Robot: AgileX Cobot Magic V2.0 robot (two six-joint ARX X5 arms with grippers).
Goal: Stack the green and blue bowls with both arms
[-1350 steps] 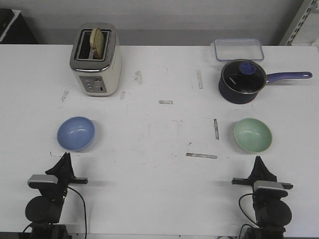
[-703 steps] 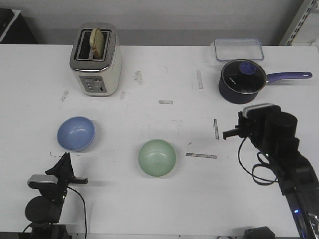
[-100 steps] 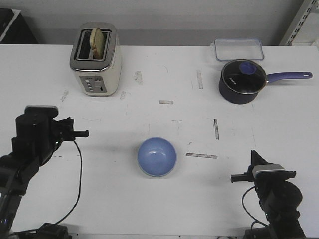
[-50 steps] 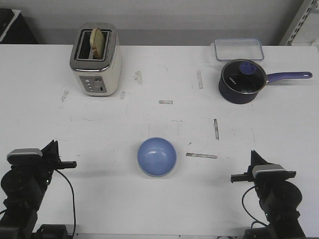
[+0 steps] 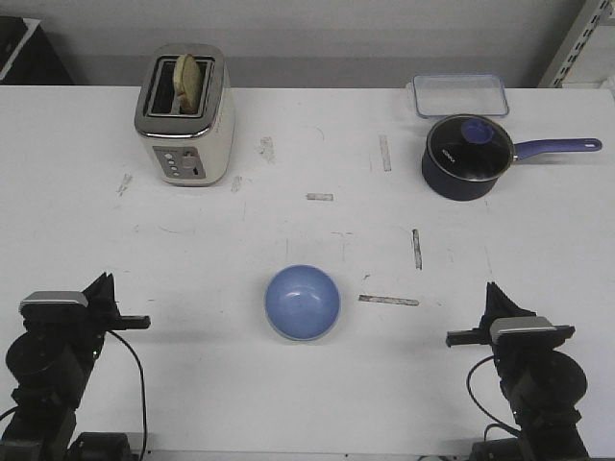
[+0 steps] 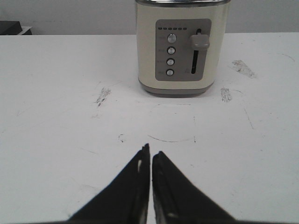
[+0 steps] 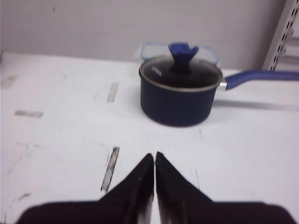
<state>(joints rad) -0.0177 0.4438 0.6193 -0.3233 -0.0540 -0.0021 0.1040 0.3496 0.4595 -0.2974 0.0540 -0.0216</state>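
Since half a second ago almost nothing is shifting: my left gripper is settling a touch lower at the near left edge, my right gripper is staying parked near right. Front view: blue bowl is sitting mid-table, near side, nested in the green bowl, which is hidden beneath; stack looking complete, glossy, level, both arms resting well apart from it. Left wrist view: my fingers are pressing together, empty, facing the toaster. Right wrist view: tips are meeting, holding nothing, facing the saucepan.
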